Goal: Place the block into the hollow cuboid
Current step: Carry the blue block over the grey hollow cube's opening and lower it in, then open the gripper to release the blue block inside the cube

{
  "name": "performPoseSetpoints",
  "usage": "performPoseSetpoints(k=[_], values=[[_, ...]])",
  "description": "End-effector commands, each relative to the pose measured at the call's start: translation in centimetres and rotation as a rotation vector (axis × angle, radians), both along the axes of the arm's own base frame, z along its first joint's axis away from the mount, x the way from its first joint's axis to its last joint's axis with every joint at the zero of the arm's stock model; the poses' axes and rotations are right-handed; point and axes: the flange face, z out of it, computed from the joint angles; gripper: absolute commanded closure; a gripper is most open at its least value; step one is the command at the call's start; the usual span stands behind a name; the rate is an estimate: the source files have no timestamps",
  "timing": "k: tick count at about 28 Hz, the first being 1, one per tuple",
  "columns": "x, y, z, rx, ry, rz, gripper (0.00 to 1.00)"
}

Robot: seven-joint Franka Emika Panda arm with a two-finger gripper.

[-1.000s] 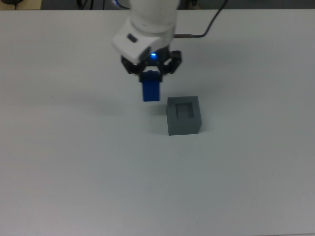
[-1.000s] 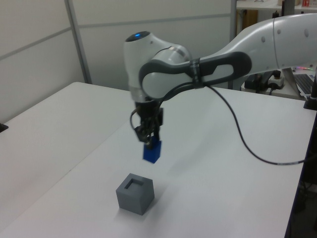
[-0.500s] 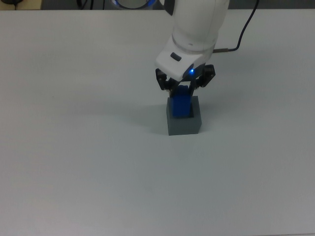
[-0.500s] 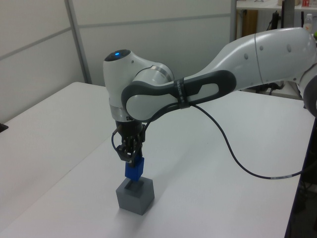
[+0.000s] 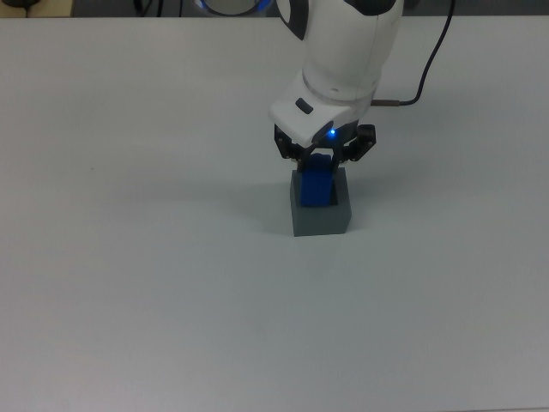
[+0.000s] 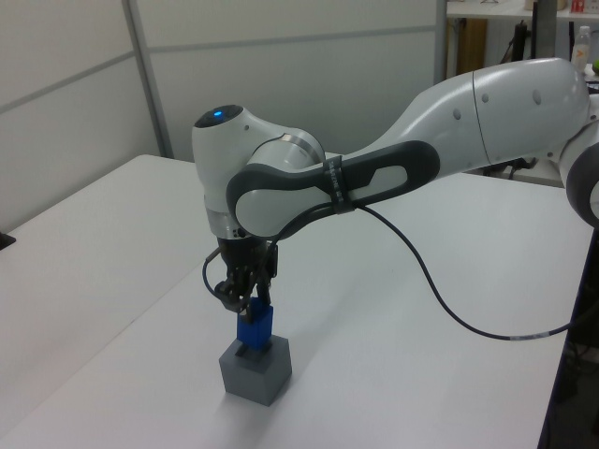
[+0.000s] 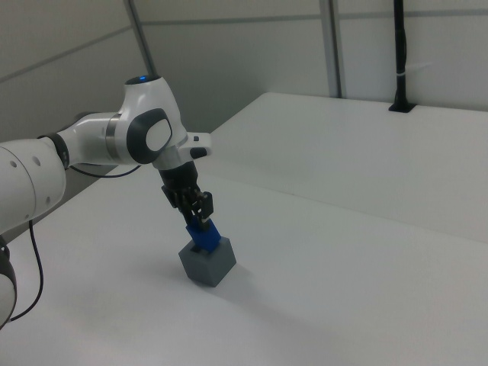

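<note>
With its lower end just above the hollow cuboid point(image 5: 321, 218), the block point(image 5: 316, 185) is pinched by the gripper point(image 5: 321, 160), bare table point(image 5: 129, 257) all round.

One blue block point(image 5: 316, 184), one grey hollow cuboid point(image 5: 322, 218), one robot arm point(image 6: 393, 168), one white table point(image 5: 129, 257)

Plain white surface point(image 5: 129, 283) carries one item in direct contact, the matte grey hollow cuboid point(image 5: 321, 218), which sits flat and upright at mid-surface, slightly toward the top view's right, with a faint shadow on the top view's left.
</note>
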Motion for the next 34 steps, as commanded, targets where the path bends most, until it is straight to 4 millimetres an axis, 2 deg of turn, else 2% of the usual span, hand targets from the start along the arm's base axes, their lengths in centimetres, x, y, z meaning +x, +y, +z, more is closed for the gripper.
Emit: performPoseSetpoints(k=[1,15,25,29,31,32,34], values=[[0.1,0.7,-0.7,0.003,-0.001,-0.032,0.6],[-0.5,1.7,-1.2,0.0,0.02,-0.033,0.6],[-0.6,1.6,-1.3,-0.009,0.036,-0.007,0.6],[-0.6,1.4,-1.3,-0.011,0.035,0.02,0.54],[-0.6,1.4,-1.2,-0.012,0.034,0.03,0.43],[-0.6,1.4,-1.2,-0.014,0.033,0.037,0.41],[-0.5,1.4,-1.2,-0.015,0.033,0.068,0.41]])
